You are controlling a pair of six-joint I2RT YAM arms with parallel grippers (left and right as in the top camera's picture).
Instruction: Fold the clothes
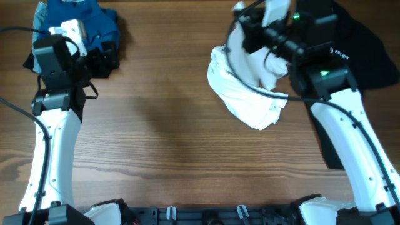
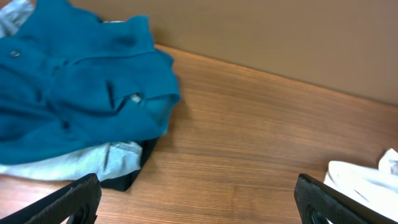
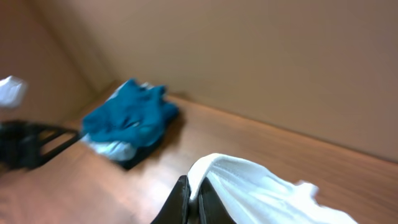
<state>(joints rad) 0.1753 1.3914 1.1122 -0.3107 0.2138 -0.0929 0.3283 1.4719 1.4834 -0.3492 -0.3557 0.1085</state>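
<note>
A white garment [image 1: 244,94] hangs crumpled at the table's upper right, lifted by my right gripper [image 3: 193,199], which is shut on a fold of it [image 3: 261,186]. The right gripper is in plain sight in the overhead view. A stack of folded clothes, teal shirt [image 1: 81,19] on top of pale blue and black pieces, lies at the far left; it also shows in the left wrist view [image 2: 68,87]. My left gripper [image 2: 199,202] is open and empty, just right of the stack, above bare wood.
A black garment [image 1: 365,50] lies spread at the far right, partly under the right arm. The wooden table [image 1: 162,137] stretches between the arms. A brown wall backs the table [image 2: 280,37].
</note>
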